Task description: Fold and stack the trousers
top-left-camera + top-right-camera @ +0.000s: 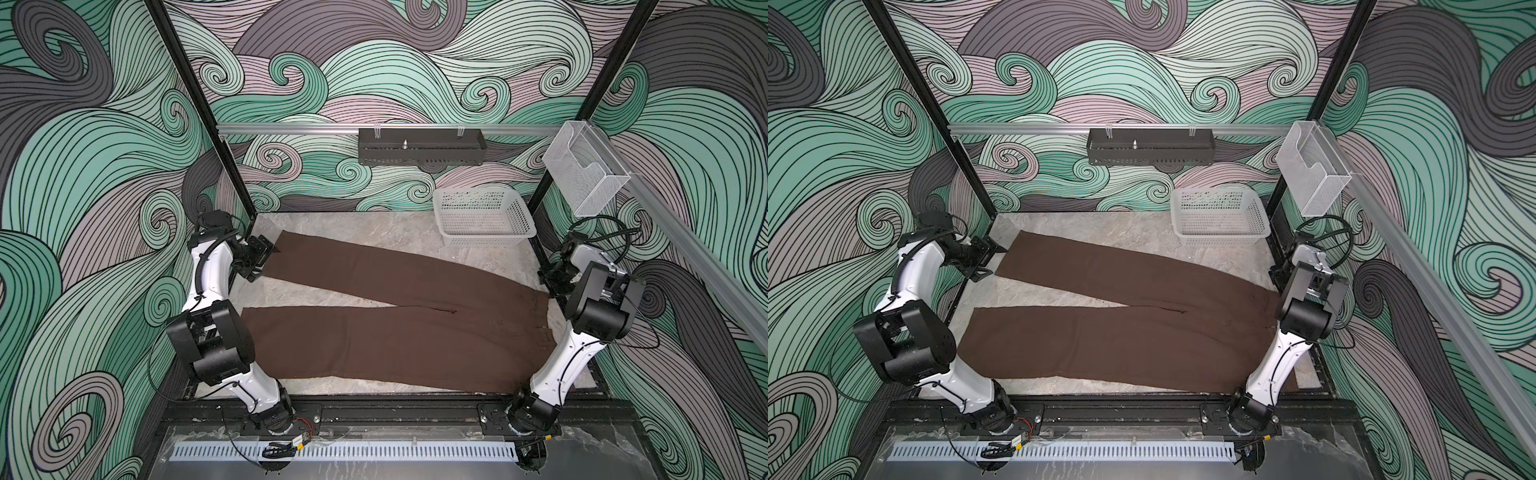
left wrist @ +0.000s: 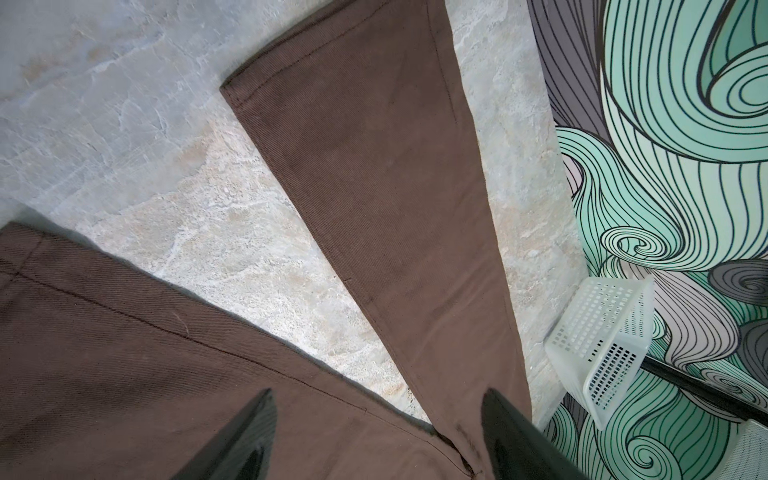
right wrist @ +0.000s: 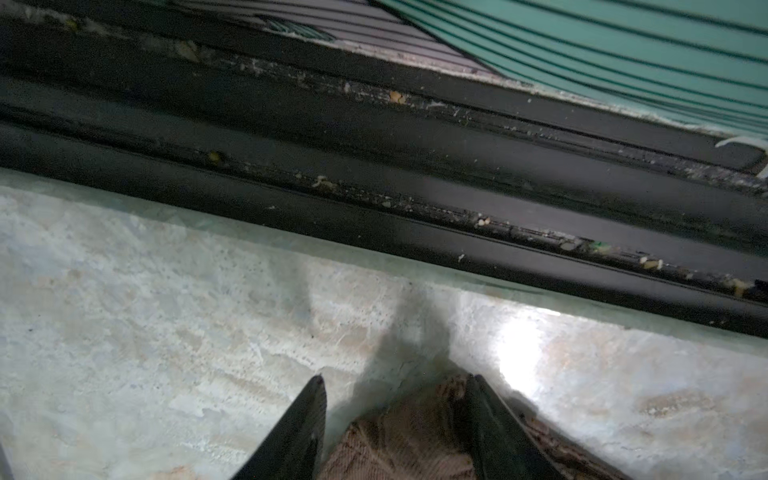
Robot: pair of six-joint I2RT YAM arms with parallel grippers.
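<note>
Both top views: trousers (image 1: 395, 332) (image 1: 1121, 336), dark brown, spread flat across the marbled bench (image 1: 374, 232) (image 1: 1100, 232). The waist is at the right edge and the legs run left, parted in a V. The near leg lies along the front edge; the far leg slants toward the back-left corner. The left tool (image 1: 266, 264) (image 1: 992, 262) is just beside the far leg's hem. The right tool (image 1: 555, 286) is at the waist's far corner, largely hidden by its own arm. A white mesh basket (image 1: 486, 239) (image 1: 1221, 232) stands in the back-right corner, apart from the trousers.

Left wrist view: left tool (image 2: 378, 392) released, fingers wide, nothing between them. Both hems, the parted legs and the basket (image 2: 598, 345) are in sight.

Right wrist view: right tool (image 3: 395, 378) not clenched, straddling a raised tip of the trousers (image 3: 407, 440) near the bench (image 3: 166, 311) edge. One finger (image 3: 490, 424) is against the cloth; bench shows between the cloth and the other finger. A black rail (image 3: 374, 187) lies beyond.
</note>
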